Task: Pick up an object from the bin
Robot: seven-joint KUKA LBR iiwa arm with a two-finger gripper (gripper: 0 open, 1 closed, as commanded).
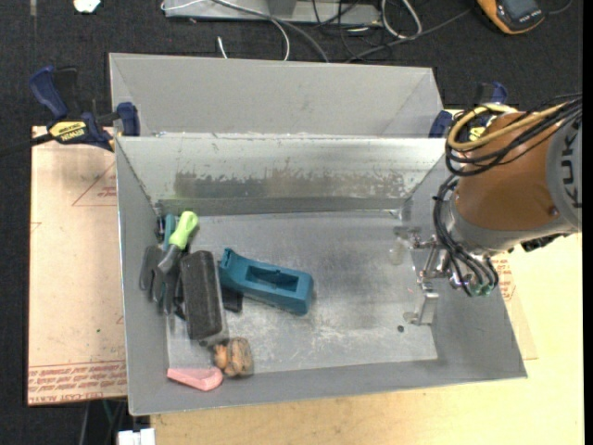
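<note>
Camera view: dark carpet behind grey bin, pincer over its right floor, grip state untellable

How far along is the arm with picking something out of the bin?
Done: nothing looks picked yet; the teal block, black bar and pink piece lie at the bin's left side. In hand: the pincer hangs low at the right, over bare floor, apart from them. Left: reach one thing, grip it, lift it.
</note>
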